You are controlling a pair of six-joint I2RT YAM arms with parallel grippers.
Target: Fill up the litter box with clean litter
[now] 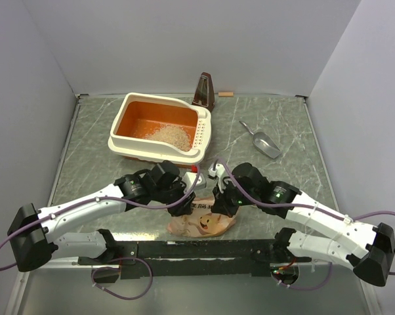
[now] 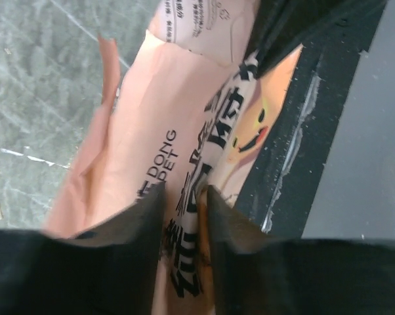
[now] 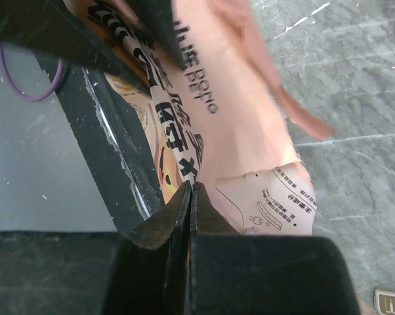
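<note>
The cream-white litter box point(image 1: 145, 149) with its orange inside stands at the back left of the table. A pale heap of clean litter point(image 1: 170, 134) lies in it. A crinkled tan printed bag point(image 1: 204, 223) lies near the front edge between both arms. My left gripper point(image 1: 184, 207) is at the bag's left end. In the left wrist view its jaws point(image 2: 184, 190) stand apart with a fold of the bag point(image 2: 138, 164) between them. My right gripper point(image 1: 218, 207) is at the bag's right end, and its jaws point(image 3: 191, 187) are pressed together on the bag's edge point(image 3: 230, 131).
A metal scoop point(image 1: 262, 141) lies to the right of the litter box. A brown metronome point(image 1: 203, 90) and a small wooden block point(image 1: 225, 94) stand at the back wall. A black strip point(image 1: 197, 249) runs along the front edge under the bag. Walls enclose three sides.
</note>
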